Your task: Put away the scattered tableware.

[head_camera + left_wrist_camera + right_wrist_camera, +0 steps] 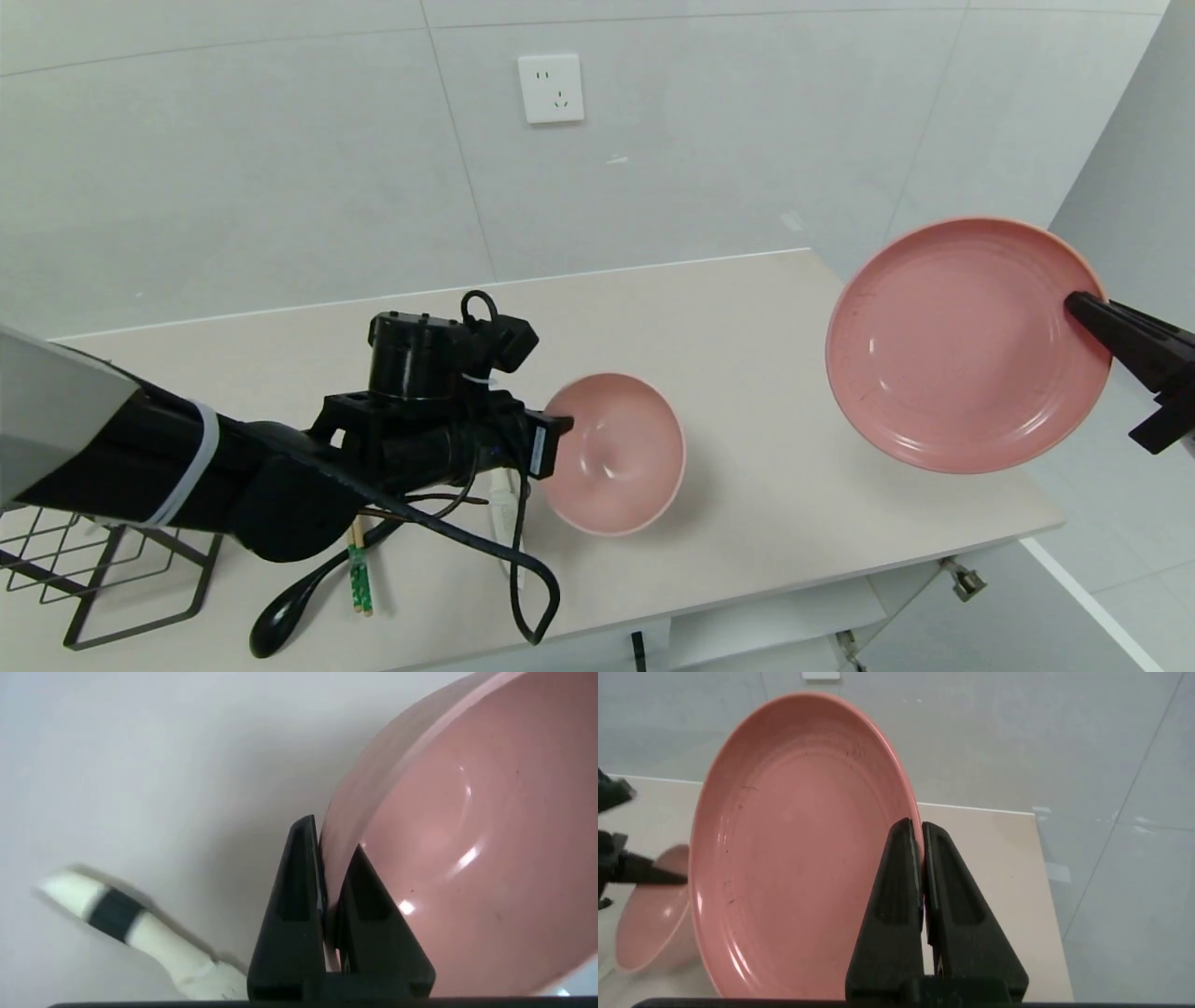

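The left pincer (pixel 553 439) grips the rim of the pink bowl (pixel 618 457) at mid-table (pixel 747 308). The right pincer (pixel 1083 308) grips the pink plate (pixel 962 345), raised past the right edge. Neither is stowed yet. The chopsticks (pixel 359 581) and black spoon (pixel 280 627) lie by the near-left wire rack (pixel 93 565).

A beige table (pixel 784 308) stands against a pale grey tiled wall (pixel 233 140). A white socket (pixel 551 88) is set above the table; light tiled floor (pixel 1102 532) lies beside it.

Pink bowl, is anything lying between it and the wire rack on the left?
Yes: chopsticks, a black spoon and a white knife lie on the table between the bowl and the wire rack.
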Controlling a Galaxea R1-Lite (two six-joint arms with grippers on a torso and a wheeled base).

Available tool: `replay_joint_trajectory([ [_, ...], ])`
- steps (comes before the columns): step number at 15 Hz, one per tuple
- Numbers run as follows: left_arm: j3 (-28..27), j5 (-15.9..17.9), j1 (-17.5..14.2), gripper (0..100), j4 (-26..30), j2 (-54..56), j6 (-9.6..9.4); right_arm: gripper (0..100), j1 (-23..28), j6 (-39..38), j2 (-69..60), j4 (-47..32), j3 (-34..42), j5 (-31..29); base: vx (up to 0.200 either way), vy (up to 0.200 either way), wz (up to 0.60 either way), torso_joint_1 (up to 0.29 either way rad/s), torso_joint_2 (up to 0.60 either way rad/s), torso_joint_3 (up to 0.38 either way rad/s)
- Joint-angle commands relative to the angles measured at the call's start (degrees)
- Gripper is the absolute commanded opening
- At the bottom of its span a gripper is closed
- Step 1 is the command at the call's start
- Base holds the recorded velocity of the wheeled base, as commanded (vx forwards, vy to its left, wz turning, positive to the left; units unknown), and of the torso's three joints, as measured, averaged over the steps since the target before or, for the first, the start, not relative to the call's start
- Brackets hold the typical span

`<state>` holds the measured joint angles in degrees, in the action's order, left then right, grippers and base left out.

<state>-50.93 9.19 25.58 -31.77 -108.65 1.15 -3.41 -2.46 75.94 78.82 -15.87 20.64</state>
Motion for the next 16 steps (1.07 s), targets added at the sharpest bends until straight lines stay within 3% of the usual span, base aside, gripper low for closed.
replay_joint_trajectory([
  [1, 0.83, -0.49, 0.0, 0, -3.12, 4.5, -0.09, 0, -0.01, 0.0, 0.09, 0.01, 0.05, 0.02, 0.0, 0.0, 0.0, 0.0, 0.0, 0.0],
  [5, 1.8, -0.75, -0.35, 0, -4.09, 11.36, 0.17, 0, -0.01, 0.35, -0.26, 0.01, -0.04, 0.02, 0.0, 0.0, 0.0, 0.0, 0.0, 0.0],
  [11, 9.45, -0.31, -0.97, 0, -4.18, 21.64, 0.17, 0, -0.01, 0.53, -0.17, 0.01, 0.49, 0.02, 0.0, 0.0, 0.0, 0.0, 0.0, 0.0],
  [16, 15.42, -0.23, -1.05, 0, -14.37, 27.44, 0.35, 0, 0.43, 0.62, -0.17, -0.25, 1.19, -0.25, 0.0, 0.0, 0.0, 0.0, 0.0, 0.0],
])
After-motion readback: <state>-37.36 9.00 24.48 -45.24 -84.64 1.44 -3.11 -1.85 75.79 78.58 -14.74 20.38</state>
